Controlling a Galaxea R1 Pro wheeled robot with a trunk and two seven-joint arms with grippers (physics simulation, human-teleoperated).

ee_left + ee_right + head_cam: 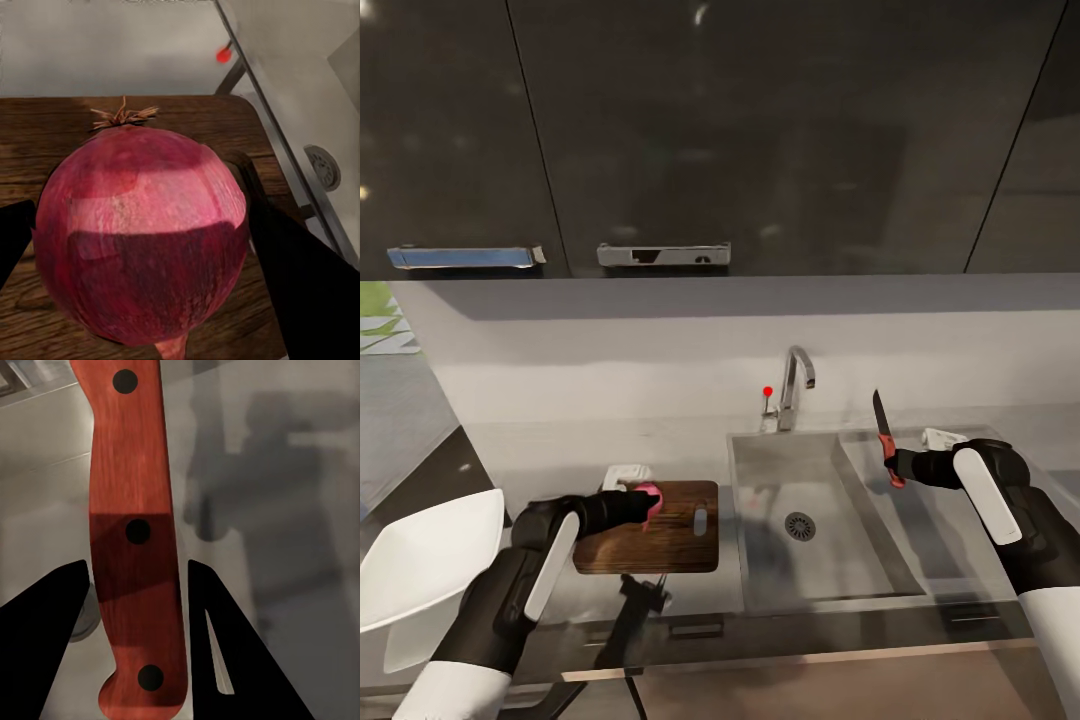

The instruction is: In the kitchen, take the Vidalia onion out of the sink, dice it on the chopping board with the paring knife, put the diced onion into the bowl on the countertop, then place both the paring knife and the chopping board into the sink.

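Observation:
A reddish-pink Vidalia onion is held in my left gripper, shut on it over the left end of the dark wooden chopping board. The black fingers press both sides of the onion. My right gripper is shut on the red-orange handle of the paring knife, blade pointing up, above the right part of the steel sink. The white bowl sits on the countertop at the far left.
A chrome tap and small red knob stand behind the basin, whose round drain is bare. Glossy black upper cabinets hang overhead. A small white object lies behind my right wrist.

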